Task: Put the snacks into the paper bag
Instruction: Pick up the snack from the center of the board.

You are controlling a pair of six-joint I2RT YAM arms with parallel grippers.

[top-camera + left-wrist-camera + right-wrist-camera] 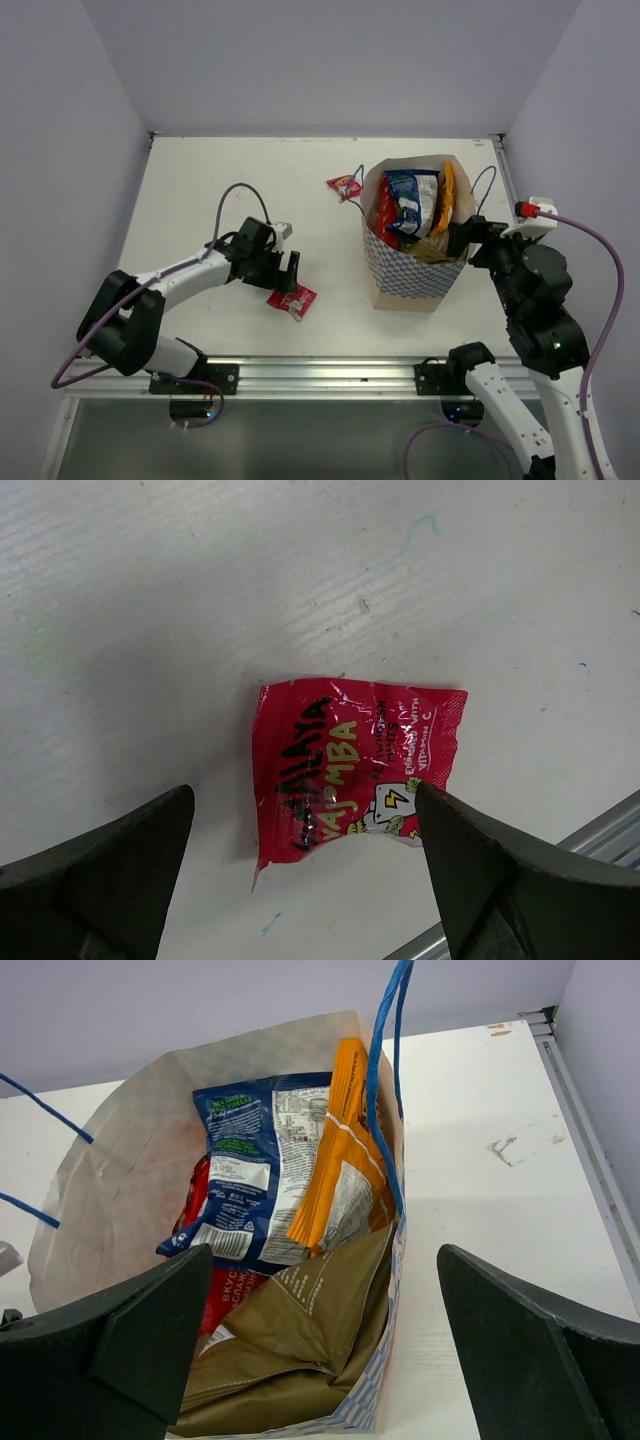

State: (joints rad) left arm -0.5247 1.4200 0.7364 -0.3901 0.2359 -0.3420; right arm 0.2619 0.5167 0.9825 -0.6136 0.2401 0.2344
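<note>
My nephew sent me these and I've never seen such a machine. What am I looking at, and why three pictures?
Two robot arms are bolted to a white table. One picture looks down from above; the other two come from cameras on each wrist. The left gripper hangs open over a red packet, holding nothing. The right gripper is open astride one side of a paper bag already holding several snacks, among them a blue packet and an orange packet. Another small red packet lies behind the bag.
</note>
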